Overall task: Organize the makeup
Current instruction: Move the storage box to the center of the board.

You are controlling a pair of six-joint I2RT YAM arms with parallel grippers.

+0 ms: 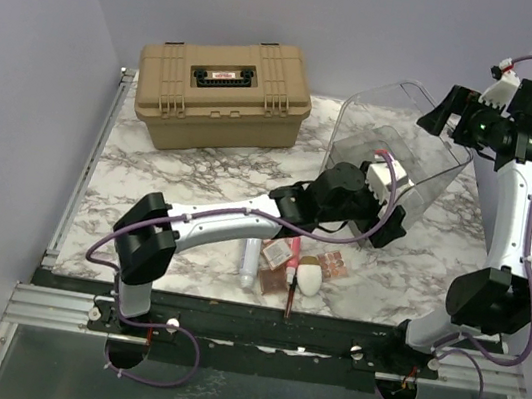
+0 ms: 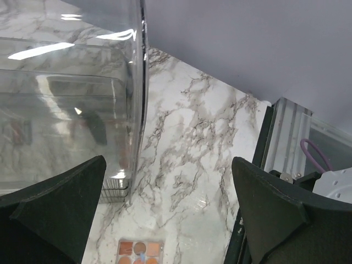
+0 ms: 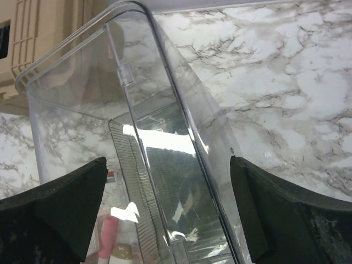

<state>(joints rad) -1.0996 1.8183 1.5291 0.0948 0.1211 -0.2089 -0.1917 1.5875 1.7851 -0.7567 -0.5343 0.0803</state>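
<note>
The makeup lies in a small cluster near the table's front edge: a white tube (image 1: 250, 261), a square brown-pink palette (image 1: 280, 254), a white oval piece (image 1: 308, 280), a second palette (image 1: 333, 263) and a thin red pencil (image 1: 290, 292). My left gripper (image 1: 390, 229) is open and empty, raised beside the clear bin's (image 1: 395, 149) front corner. In its wrist view (image 2: 168, 162) a palette (image 2: 140, 252) lies below the jaws. My right gripper (image 1: 439, 114) is open above the bin's far rim. Its jaws (image 3: 168, 162) straddle the bin wall (image 3: 165, 143) without closing. A pink tube (image 3: 107, 239) shows through the plastic.
A large tan hard case (image 1: 222, 91) stands at the back left. The clear bin is tilted over at the back right, with a ribbed grey drawer (image 3: 135, 187) inside. A metal rail (image 2: 286, 137) and black edge bound the marble table (image 1: 198, 179).
</note>
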